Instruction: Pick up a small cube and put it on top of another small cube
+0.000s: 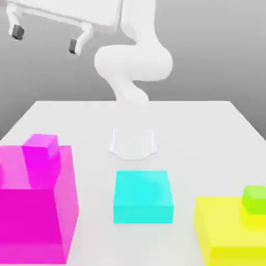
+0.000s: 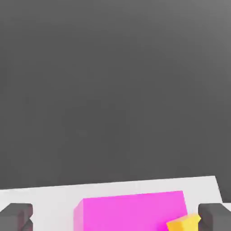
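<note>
Overhead, claw [image 1: 47,40] spread wide (empty); table [image 1: 208,130] holds three big blocks, three small cubes.

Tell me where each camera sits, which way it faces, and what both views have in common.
Exterior view: off the arm, facing the robot's white base across the white table; the arm rises to the open pincer up high, and a cyan block lies in front.
Hand view: on the hand, looking between the dark fingertips toward the table edge and grey backdrop.
Shared: the large magenta block, the table and the pincer.
</note>
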Available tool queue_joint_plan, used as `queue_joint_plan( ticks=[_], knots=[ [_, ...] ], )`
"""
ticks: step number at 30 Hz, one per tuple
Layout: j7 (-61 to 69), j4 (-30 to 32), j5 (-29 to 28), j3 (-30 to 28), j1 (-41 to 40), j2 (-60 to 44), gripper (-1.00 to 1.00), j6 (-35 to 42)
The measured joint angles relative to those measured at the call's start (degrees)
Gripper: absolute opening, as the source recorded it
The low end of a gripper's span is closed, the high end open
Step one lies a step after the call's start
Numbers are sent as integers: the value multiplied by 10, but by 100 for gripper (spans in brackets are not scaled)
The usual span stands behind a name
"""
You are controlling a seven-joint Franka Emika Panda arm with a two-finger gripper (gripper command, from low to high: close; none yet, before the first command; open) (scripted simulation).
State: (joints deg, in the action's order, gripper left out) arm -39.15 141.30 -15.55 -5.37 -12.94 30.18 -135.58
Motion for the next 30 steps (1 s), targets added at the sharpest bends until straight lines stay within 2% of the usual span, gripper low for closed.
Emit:
queue_joint_plan(
  ticks=[8, 16, 20, 26, 28, 30],
  knots=[
    [59, 44, -35, -65, -49, -71, 0, -16],
    [142, 90, -38, -142, -90, -138, 0, -39],
    [190, 129, -30, -169, -91, -181, 0, -96],
    [285, 204, 14, -189, -72, -248, 0, -220],
    [329, 229, 47, -195, -57, -266, 0, -262],
    [374, 254, 109, -199, -43, -283, 0, -297]
  ],
)
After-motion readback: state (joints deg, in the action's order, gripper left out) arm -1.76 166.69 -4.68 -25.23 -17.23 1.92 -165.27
